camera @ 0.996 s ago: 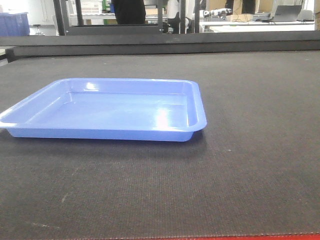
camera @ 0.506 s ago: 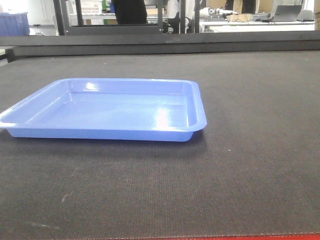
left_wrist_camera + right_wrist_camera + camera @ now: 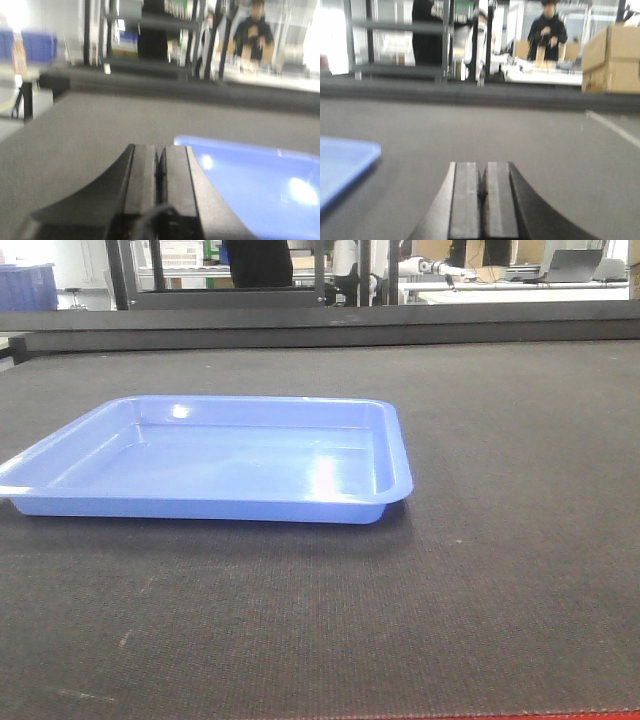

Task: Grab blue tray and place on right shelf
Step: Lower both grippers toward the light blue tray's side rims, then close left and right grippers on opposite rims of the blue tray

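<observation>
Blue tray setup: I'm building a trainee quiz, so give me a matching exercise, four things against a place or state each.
Things
1. blue tray
2. left gripper
3. right gripper
4. cardboard boxes

Place or state
A. shut, tray on the left of its view
B. far background, right side
C. empty, flat on the dark mat
D. shut, tray on the right of its view

Pairs: 1-C, 2-D, 3-A, 4-B

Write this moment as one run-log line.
blue tray: on mat, ungrasped | left gripper: shut, empty | right gripper: shut, empty | grasp: not begun
</observation>
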### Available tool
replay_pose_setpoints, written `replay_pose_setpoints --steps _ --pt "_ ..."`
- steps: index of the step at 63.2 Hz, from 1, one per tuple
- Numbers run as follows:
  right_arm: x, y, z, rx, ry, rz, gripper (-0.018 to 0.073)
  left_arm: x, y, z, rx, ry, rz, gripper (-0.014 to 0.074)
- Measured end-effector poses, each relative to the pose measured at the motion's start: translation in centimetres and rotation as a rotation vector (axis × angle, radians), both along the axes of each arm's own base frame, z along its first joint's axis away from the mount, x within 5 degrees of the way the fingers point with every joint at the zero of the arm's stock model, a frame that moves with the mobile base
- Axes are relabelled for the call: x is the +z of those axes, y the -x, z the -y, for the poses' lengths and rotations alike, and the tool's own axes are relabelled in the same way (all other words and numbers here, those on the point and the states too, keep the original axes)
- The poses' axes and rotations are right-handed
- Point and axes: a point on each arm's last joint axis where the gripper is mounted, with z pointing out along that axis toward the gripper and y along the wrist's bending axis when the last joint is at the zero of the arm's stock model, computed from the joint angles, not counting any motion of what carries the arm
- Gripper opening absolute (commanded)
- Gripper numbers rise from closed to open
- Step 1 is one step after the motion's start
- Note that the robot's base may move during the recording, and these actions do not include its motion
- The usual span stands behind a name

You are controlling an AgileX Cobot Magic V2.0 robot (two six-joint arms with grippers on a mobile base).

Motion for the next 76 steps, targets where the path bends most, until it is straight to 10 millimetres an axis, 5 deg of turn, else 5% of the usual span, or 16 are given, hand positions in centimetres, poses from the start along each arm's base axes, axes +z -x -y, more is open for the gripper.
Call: replay_pose_setpoints --steps 9,18,25,39,54,64,76 --pt "6.2 1.6 -0.1 0.009 -0.001 0.141 0.0074 6.1 0.2 0.3 -0.025 -0.044 -0.042 -0.0006" --pt "10.6 1.0 -0.3 0.032 0.001 0.067 0.0338 12.0 -0.9 0.5 -0.044 -0.074 -0.121 0.0195" --pt "12.3 -1.1 -0.4 0.043 0.003 -0.035 0.0541 14.1 -2.9 0.8 -0.057 -0.089 -0.227 0.0356" --pt "15.2 -6.2 -2.0 0.194 -0.022 -0.327 0.0587 15.3 -8.1 2.1 -0.132 -0.124 -0.461 0.0392" --pt "18.2 -13.2 -8.1 0.503 0.031 -0.657 0.0519 17.2 -14.9 4.6 -0.232 -0.187 -0.747 0.0388" --pt "16.7 -19.3 -13.1 0.605 0.094 -0.856 0.0515 16.2 -20.5 5.8 -0.247 -0.232 -0.961 0.0388" --pt "13.2 -25.8 -16.6 0.582 0.118 -1.07 0.0515 14.0 -25.6 6.6 -0.241 -0.29 -1.136 0.0388"
